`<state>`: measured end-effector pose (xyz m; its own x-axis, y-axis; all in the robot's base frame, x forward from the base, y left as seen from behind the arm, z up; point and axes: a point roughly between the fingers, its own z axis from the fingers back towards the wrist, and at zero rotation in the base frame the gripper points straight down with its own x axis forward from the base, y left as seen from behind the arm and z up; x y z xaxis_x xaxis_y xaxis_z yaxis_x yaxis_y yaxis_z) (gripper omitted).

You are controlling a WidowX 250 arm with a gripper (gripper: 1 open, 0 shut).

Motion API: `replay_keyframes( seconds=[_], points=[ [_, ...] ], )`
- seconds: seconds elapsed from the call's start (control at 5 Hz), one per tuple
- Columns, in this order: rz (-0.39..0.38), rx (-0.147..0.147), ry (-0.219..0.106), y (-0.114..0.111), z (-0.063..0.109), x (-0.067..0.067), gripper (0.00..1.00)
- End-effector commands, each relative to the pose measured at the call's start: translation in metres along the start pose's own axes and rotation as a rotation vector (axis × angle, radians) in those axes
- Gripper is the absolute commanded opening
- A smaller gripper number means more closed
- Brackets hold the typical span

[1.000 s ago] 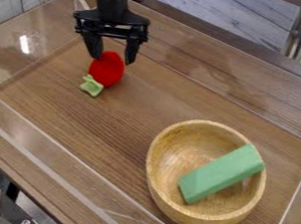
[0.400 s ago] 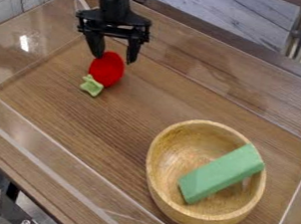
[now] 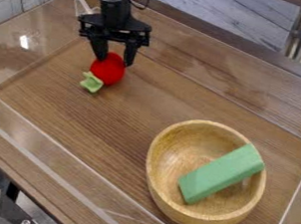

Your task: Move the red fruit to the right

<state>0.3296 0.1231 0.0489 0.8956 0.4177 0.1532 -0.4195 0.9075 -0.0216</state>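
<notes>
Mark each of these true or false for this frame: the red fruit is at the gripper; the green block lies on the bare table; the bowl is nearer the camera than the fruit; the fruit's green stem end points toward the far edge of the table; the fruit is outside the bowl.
1. The red fruit is at the gripper. True.
2. The green block lies on the bare table. False: it is in the wooden bowl.
3. The bowl is nearer the camera than the fruit. True.
4. The green stem end points toward the far edge of the table. False: it points toward the near side, angled left in the picture.
5. The fruit is outside the bowl. True.
</notes>
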Motion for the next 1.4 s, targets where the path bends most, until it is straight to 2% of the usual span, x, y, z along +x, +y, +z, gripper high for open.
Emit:
replay_keyframes(
  seconds=[0.0,0.2,0.4,0.6,1.0,1.2],
  points=[
    [0.037,-0.008,-0.056,-0.009,0.02,0.008,0.0],
    [0.076,-0.032,-0.067,-0.022,0.035,0.006,0.0],
    [0.083,-0.038,-0.061,-0.022,0.038,0.006,0.0],
    [0.091,-0.03,-0.054,-0.015,0.035,0.006,0.0],
    [0.147,-0.011,-0.041,-0.025,0.047,0.0,0.0],
    [0.15,-0.009,-0.031,-0.031,0.047,-0.005,0.0]
  ],
)
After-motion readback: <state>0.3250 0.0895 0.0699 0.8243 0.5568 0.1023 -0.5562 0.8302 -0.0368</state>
